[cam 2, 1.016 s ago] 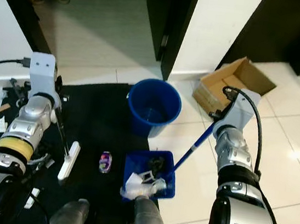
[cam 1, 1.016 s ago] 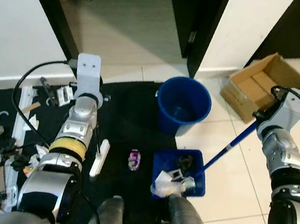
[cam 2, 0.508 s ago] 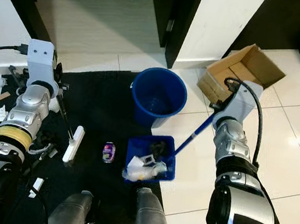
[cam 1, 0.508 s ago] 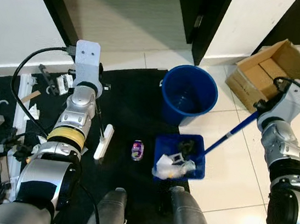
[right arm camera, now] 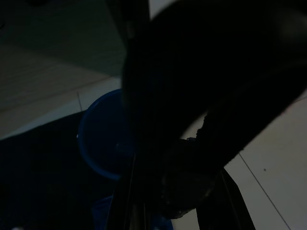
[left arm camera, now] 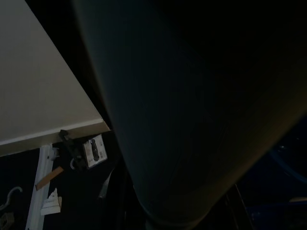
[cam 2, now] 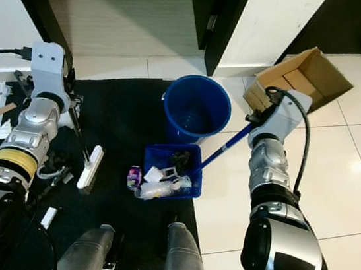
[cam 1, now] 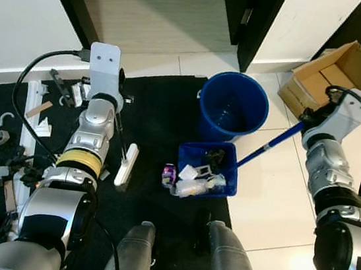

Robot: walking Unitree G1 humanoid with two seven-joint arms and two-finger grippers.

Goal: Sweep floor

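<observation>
1. Dustpan (cam 1: 206, 170), blue and full of litter, sits on the black mat (cam 1: 155, 125) below the blue bucket (cam 1: 233, 107).
2. My right gripper (cam 1: 310, 119) clamps its long handle (cam 1: 269, 147).
3. My left gripper (cam 1: 114, 109) grips the broom (cam 1: 125, 165); small purple wrapper (cam 1: 169, 173) touching the pan.

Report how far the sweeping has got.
Done: the blue dustpan already holds scraps. In hand: the right gripper holds its blue handle, pan edge beside the small purple item; the left gripper holds the white brush. Left: that item, the litter on the black mat, emptying into the blue bucket.
</observation>
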